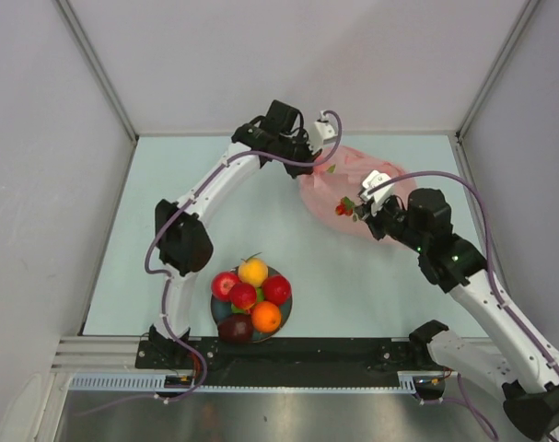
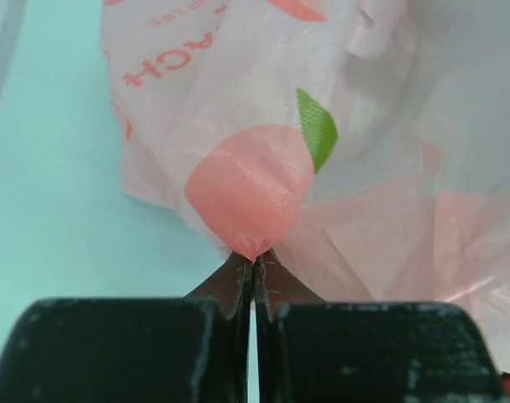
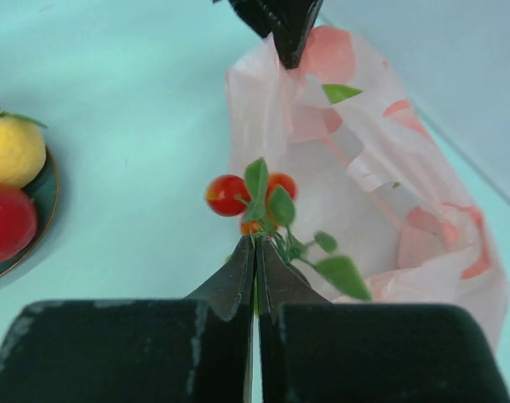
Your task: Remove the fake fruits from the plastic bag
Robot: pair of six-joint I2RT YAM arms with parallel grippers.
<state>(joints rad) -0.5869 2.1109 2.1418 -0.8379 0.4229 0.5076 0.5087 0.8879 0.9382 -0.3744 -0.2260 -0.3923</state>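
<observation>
The pink translucent plastic bag (image 1: 353, 189) lies at the far right of the table. My left gripper (image 1: 311, 157) is shut on the bag's far-left edge (image 2: 253, 243), pinching a fold with a printed peach. My right gripper (image 1: 364, 214) is shut on the green stem of a sprig of small red berries with leaves (image 3: 253, 195), held just outside the bag's mouth (image 1: 345, 208). The bag also shows in the right wrist view (image 3: 364, 168). Several fake fruits, red apples, a yellow one, an orange and a maroon piece, lie piled on the dark plate (image 1: 218, 313).
The plate stands near the table's front edge beside the left arm's base. Its rim and a yellow fruit (image 3: 11, 147) show at the left of the right wrist view. Grey walls enclose the table on three sides.
</observation>
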